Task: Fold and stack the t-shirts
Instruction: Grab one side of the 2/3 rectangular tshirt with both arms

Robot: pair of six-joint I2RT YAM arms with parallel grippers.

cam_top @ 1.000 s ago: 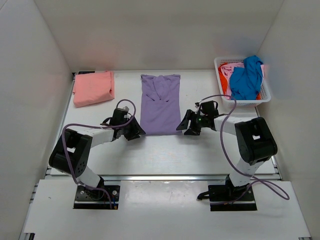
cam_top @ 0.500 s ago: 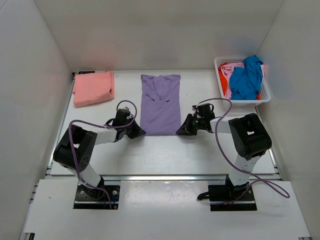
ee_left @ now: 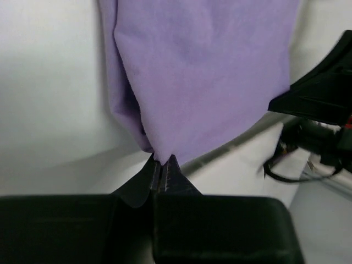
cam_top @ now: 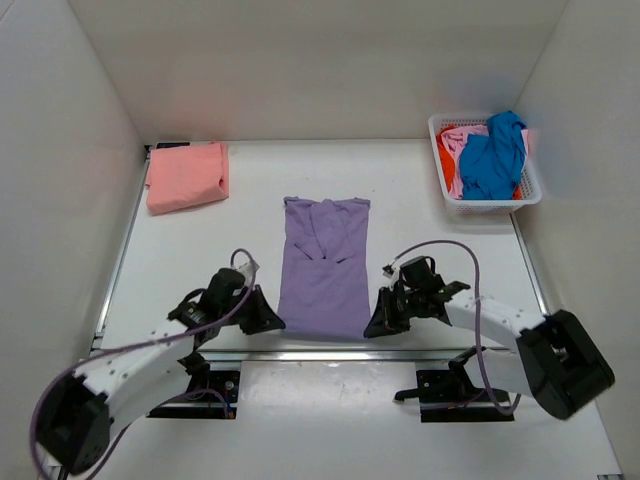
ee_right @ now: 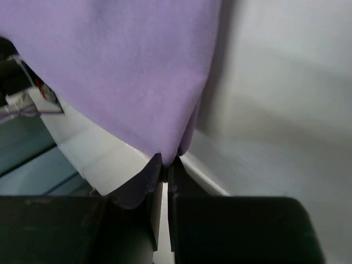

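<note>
A lavender-purple t-shirt [cam_top: 323, 265] lies lengthwise in the middle of the table, its hem at the near edge. My left gripper [cam_top: 272, 325] is shut on its near left corner [ee_left: 159, 155]. My right gripper [cam_top: 372, 327] is shut on the near right corner [ee_right: 168, 154]. In both wrist views the cloth [ee_left: 203, 71] [ee_right: 121, 71] stretches away from the pinched fingertips. A salmon-pink t-shirt [cam_top: 186, 176] lies folded at the far left. More t-shirts, bright blue [cam_top: 492, 156], orange-red [cam_top: 445, 165] and pink [cam_top: 470, 132], sit bunched in the basket.
The white lattice basket [cam_top: 484, 206] stands at the far right against the wall. White walls close in the table on three sides. The near table edge [cam_top: 320, 353] runs just under both grippers.
Both grippers closed on the purple shirt's near corners and pulled it toward the near edge of the table; the arms now stretch low along the front.
</note>
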